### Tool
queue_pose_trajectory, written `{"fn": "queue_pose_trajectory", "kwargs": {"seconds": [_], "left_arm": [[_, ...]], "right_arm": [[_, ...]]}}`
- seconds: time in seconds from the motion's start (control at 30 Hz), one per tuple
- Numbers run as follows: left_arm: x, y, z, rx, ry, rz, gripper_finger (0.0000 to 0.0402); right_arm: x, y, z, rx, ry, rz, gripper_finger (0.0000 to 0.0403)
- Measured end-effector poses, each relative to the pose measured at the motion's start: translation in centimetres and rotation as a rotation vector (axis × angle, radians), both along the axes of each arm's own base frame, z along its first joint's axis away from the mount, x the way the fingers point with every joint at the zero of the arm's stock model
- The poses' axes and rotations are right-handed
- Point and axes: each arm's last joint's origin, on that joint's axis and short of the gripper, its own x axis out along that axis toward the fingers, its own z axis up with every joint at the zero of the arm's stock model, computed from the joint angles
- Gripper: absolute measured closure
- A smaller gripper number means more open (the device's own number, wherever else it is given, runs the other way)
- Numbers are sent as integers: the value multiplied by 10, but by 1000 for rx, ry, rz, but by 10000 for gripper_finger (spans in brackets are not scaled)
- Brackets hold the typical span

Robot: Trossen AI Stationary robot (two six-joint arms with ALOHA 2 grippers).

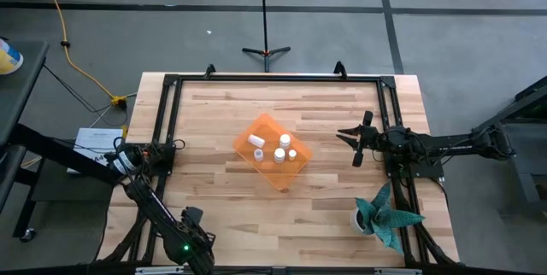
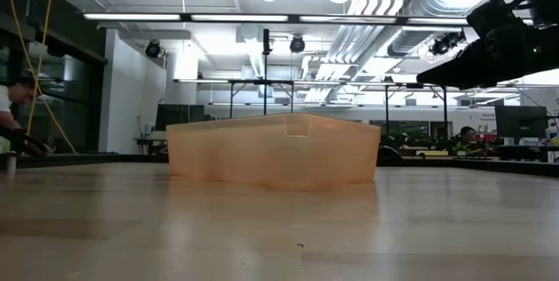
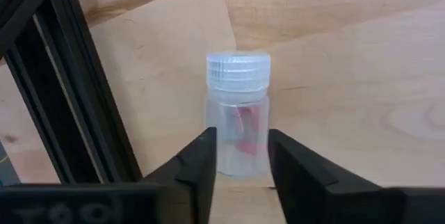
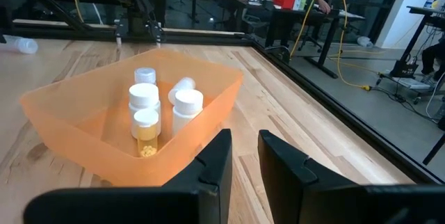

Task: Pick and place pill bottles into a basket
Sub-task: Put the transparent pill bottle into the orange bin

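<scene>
The orange basket point(image 1: 272, 151) stands at the table's middle, turned cornerwise, and holds several white-capped pill bottles point(image 4: 146, 106). It also shows in the low view point(image 2: 275, 150). One more pill bottle point(image 3: 238, 113), clear with a ribbed white cap and red contents, lies below the fingers of my left gripper point(image 3: 240, 161). That gripper is at the table's near left point(image 1: 193, 218), beside the black frame rail. My right gripper point(image 4: 243, 161) is empty, its fingers a little apart. It hovers to the right of the basket point(image 1: 355, 141) and points toward it. My left gripper has the pill bottle's lower body point(image 3: 240, 151) below its two opening fingers, which lie across the bottle, one above each side. The cap end point(image 3: 238, 69) sticks out past the fingertips. The fingers come from above. The bottle lies on the table.
A black frame point(image 1: 167, 117) runs round the table, and one rail point(image 3: 69, 106) is close beside the bottle below my left gripper. A teal leafy plant point(image 1: 386, 215) stands at the near right. Bare wood lies between the left gripper and the basket. A person point(image 2: 10, 115) shows beyond the table.
</scene>
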Motion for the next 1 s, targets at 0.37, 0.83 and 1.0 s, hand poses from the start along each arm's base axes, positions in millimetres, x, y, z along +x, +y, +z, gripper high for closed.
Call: {"fn": "queue_pose_trajectory", "kwargs": {"seconds": [0.37, 0.83, 1.0], "left_arm": [[-1, 2, -12, -1, -35, 5, 123], [-3, 7, -27, -24, -62, -27, 141], [-3, 6, -28, -28, -69, -36, 216]], "right_arm": [[0, 0, -1, 0, 11, 0, 340], [0, 0, -2, 0, 16, -1, 340], [0, 0, -2, 0, 21, -2, 340]]}}
